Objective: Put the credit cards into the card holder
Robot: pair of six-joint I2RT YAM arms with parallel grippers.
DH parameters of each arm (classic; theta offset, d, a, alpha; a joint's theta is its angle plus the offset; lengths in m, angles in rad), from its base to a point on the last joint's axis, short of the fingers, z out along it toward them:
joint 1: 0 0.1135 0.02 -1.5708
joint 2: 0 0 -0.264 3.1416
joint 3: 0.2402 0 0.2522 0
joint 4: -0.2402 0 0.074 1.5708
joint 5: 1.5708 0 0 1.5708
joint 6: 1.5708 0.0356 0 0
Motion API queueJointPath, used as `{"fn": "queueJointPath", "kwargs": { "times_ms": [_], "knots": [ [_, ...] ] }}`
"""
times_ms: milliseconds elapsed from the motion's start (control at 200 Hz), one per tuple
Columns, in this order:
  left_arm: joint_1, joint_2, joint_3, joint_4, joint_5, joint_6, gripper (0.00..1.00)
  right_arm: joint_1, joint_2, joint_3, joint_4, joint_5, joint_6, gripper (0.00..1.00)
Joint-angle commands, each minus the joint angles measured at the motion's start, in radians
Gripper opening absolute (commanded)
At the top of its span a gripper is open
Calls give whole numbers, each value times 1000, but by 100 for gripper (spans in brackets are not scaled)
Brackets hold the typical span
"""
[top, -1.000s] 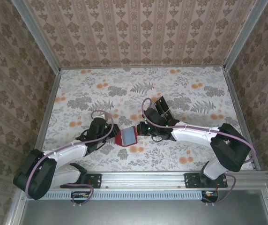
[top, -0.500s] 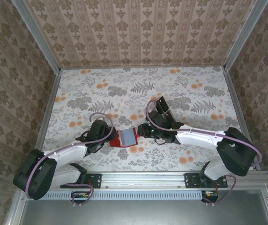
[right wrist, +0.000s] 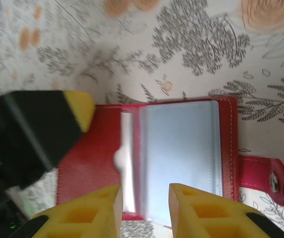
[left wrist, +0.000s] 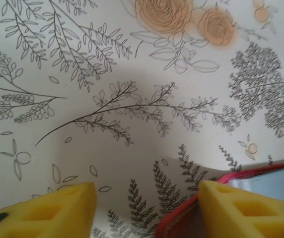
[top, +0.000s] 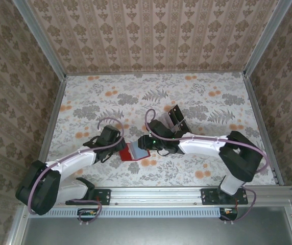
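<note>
Overhead, card holder open between left claw and right claw, both parted, empty, right wrist reveals snap tab.

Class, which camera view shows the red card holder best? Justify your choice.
The right wrist view: the card holder lies open there, with its grey inner pocket and clasp strap plain. The top external view gives a small red patch; the left wrist view catches a red edge.

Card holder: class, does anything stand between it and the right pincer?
Nothing visible does. The right pincer sits directly above the open card holder, jaws apart, with its red spine and part of its grey pocket showing between them.
</note>
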Motion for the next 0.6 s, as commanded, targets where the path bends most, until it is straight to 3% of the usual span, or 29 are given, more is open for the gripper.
{"fn": "queueJointPath", "kwargs": {
  "times_ms": [0, 105, 245, 415, 595],
  "knots": [
    [-9, 26, 36, -121, -32, 22, 49, -9, 59, 15, 36, -24, -16, 30],
    [-11, 58, 41, -125, -32, 23, 44, -18, 93, -6, 44, -7, -11, 29],
    [-11, 124, 61, -96, -32, 37, 43, -15, 101, -47, 68, 1, 20, 29],
    [0, 151, 125, -83, -29, 113, 50, -9, 88, -81, 89, 21, 60, 29],
    [1, 77, 206, -164, -4, 163, 56, -2, 83, -106, 110, 39, 117, 28]
  ]
}}
